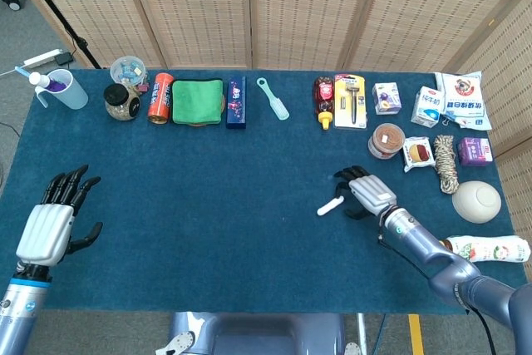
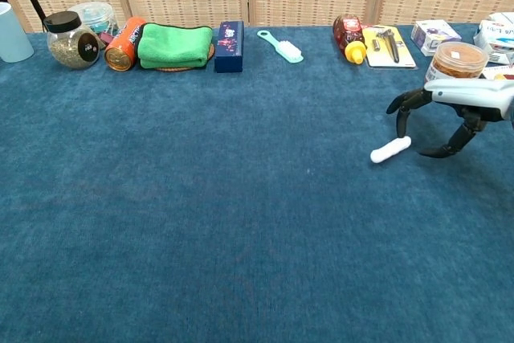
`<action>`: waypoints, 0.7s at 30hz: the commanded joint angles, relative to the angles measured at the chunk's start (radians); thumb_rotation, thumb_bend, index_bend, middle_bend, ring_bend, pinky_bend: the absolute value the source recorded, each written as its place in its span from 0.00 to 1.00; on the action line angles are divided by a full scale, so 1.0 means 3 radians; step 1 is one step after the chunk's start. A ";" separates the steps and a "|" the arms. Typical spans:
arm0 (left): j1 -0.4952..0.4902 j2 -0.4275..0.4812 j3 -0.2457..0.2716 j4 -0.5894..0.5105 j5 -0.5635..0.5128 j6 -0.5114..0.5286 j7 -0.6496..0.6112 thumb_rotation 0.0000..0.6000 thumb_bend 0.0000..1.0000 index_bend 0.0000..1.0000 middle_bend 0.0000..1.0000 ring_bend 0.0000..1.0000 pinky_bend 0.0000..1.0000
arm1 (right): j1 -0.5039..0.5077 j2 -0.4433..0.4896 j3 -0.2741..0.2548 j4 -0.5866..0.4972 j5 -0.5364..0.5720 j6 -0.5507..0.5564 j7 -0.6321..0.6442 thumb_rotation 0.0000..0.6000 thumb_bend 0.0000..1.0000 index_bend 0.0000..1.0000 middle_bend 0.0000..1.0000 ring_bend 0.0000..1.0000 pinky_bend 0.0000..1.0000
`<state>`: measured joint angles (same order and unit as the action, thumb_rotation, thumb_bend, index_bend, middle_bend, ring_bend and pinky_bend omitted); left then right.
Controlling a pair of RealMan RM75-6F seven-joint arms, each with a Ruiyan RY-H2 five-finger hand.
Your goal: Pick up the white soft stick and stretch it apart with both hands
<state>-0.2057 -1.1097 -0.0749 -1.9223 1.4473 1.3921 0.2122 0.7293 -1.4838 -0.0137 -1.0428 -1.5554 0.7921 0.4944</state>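
Observation:
The white soft stick (image 1: 330, 205) (image 2: 391, 149) lies on the blue cloth right of centre, angled with its right end further back. My right hand (image 1: 366, 191) (image 2: 450, 110) hovers just right of it, fingers spread and curved downward, holding nothing; a fingertip touches the stick's right end. My left hand (image 1: 51, 220) stays at the far left near the front edge, fingers spread, empty. The chest view does not show the left hand.
Along the back stand a jar (image 1: 121, 101), orange can (image 1: 159, 97), green towel (image 1: 198, 90), blue box (image 1: 236, 91), brush (image 1: 273, 97), bottle (image 1: 323, 101). Cartons, a round tin (image 1: 386, 140), rope (image 1: 446, 163) and a bowl (image 1: 476, 201) crowd the right side.

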 commanded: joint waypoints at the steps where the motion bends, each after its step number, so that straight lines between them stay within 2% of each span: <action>1: -0.0015 -0.0019 -0.0003 0.0010 0.0005 -0.0013 0.0000 1.00 0.31 0.15 0.01 0.03 0.00 | -0.0074 0.0085 -0.0016 -0.0133 0.0063 0.0049 -0.0110 1.00 0.36 0.41 0.14 0.07 0.00; 10: -0.0003 -0.0018 -0.0002 0.0029 -0.0009 0.0016 -0.0019 1.00 0.31 0.15 0.01 0.03 0.00 | -0.0069 0.0032 0.0079 -0.0143 0.0171 0.0072 -0.0178 1.00 0.36 0.40 0.15 0.07 0.00; 21: 0.0018 0.0004 0.0006 0.0035 -0.0026 0.0041 -0.0031 1.00 0.31 0.15 0.01 0.03 0.00 | 0.0032 -0.0097 0.0043 0.0062 0.0089 -0.0015 -0.0064 1.00 0.36 0.40 0.14 0.07 0.00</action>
<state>-0.2003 -1.1085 -0.0731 -1.9119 1.4395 1.4044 0.2029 0.7354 -1.5084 0.0025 -1.0325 -1.5247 0.7910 0.4710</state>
